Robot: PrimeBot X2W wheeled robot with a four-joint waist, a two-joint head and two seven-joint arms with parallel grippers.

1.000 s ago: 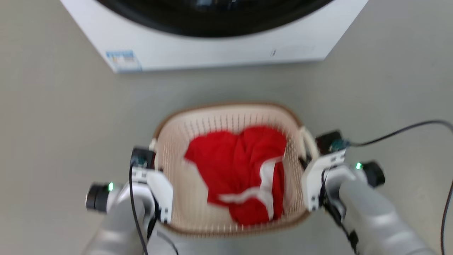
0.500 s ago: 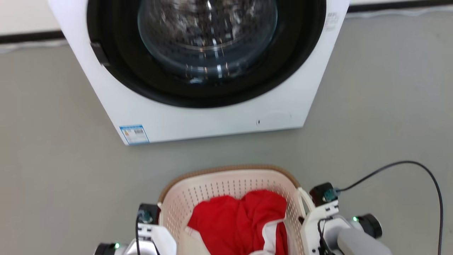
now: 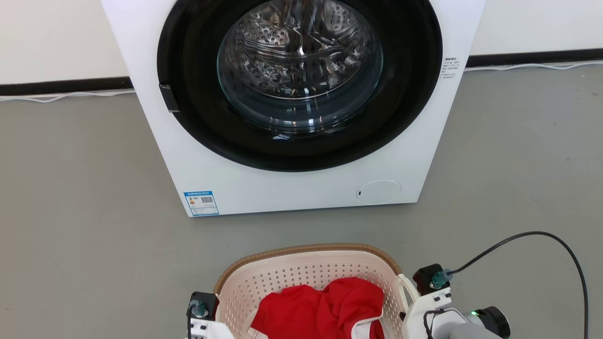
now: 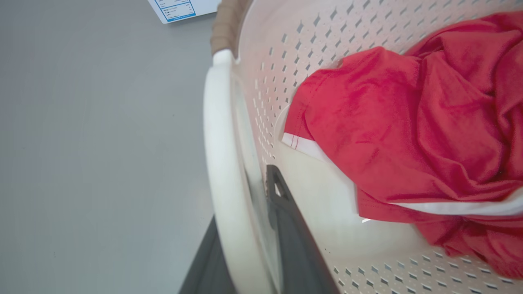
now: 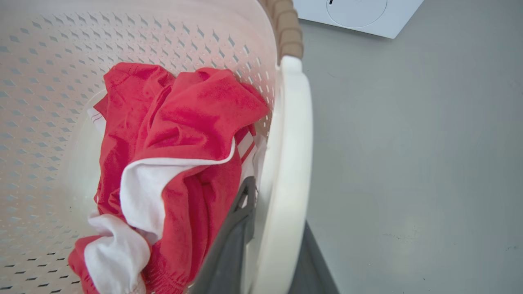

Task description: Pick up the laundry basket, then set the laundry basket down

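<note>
- While both grips hold, laundry basket (image 3: 301,270): near centre, before the washing machine (image 3: 292,193), between my arms; lifted or grounded, I cannot tell.
- Left fingers (image 4: 286,228) clamp the left handle (image 4: 222,163); right fingers (image 5: 233,232) clamp the right handle (image 5: 286,163).
- Handling, my estimate: light, stiff, smooth plastic; red garment (image 3: 320,308) loose inside; carry level by both handles.
- Change: head camera has tilted up; grips unchanged.

White washing machine (image 3: 292,188), door shut, on grey floor (image 3: 70,212); crumpled red garment (image 3: 320,310).
</note>
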